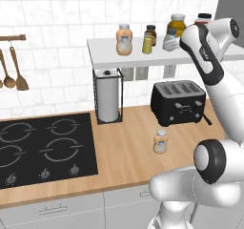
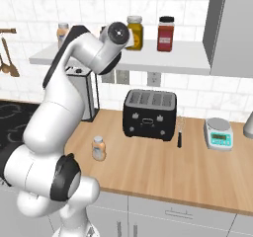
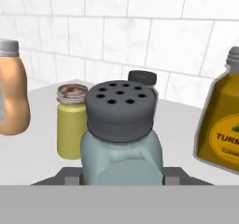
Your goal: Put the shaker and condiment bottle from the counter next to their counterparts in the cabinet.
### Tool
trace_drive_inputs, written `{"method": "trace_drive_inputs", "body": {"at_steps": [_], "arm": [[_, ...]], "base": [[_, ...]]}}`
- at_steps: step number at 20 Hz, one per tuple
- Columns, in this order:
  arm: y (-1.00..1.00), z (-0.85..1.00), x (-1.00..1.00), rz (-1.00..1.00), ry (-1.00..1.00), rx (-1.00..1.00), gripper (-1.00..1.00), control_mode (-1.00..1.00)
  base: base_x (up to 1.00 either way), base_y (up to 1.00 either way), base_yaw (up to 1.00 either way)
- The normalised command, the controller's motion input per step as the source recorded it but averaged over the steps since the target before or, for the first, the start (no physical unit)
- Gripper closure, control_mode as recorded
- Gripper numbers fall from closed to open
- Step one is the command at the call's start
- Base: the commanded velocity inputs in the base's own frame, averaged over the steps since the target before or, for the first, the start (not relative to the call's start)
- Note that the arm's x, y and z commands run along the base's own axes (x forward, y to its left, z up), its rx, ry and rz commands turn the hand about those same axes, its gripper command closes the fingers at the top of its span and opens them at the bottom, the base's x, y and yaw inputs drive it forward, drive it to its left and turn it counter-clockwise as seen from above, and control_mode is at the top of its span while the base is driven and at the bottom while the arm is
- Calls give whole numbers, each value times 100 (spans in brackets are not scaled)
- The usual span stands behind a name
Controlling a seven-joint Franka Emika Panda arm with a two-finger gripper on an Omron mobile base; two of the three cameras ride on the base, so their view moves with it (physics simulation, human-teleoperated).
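My gripper (image 3: pixel 121 177) is shut on the pale blue-grey shaker (image 3: pixel 120 139), whose dark holed cap faces the hand camera. In the left base view the shaker (image 1: pixel 170 39) is at the white cabinet shelf (image 1: pixel 102 54), just right of the olive-yellow shaker (image 1: pixel 147 44). That olive-yellow shaker (image 3: pixel 71 120) stands close at the left in the hand view, and the shelf's peach-orange bottle (image 3: pixel 11 92) is farther left. The second peach-orange condiment bottle (image 1: pixel 161 142) stands upright on the wooden counter (image 1: pixel 124 156) in front of the toaster, also seen from the right base view (image 2: pixel 99 148).
On the shelf are a mustard-yellow turmeric jar (image 3: pixel 221 125), a red jar (image 2: pixel 166 33) and a dark-capped jar (image 1: pixel 151 32) behind the shakers. A black toaster (image 1: pixel 178 101), a paper towel holder (image 1: pixel 108 95), the hob (image 1: pixel 43 147) and a scale (image 2: pixel 219 134) sit on the counter.
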Motion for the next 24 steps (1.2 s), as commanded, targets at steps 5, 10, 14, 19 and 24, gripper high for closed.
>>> {"method": "trace_drive_inputs", "body": {"at_steps": [5, 10, 14, 19, 24], "arm": [[0, -10, 20, 3, 0, -6, 100, -100], [3, -2, 25, 3, 1, -6, 100, -100], [3, -9, 28, 6, 8, -3, 100, -100], [0, -14, 23, 10, 13, 0, 100, -100], [0, -8, 18, 12, 5, 0, 100, -100]], "base": [[0, 0, 0], [0, 0, 0], [0, 0, 0], [0, 0, 0], [0, 0, 0]]}}
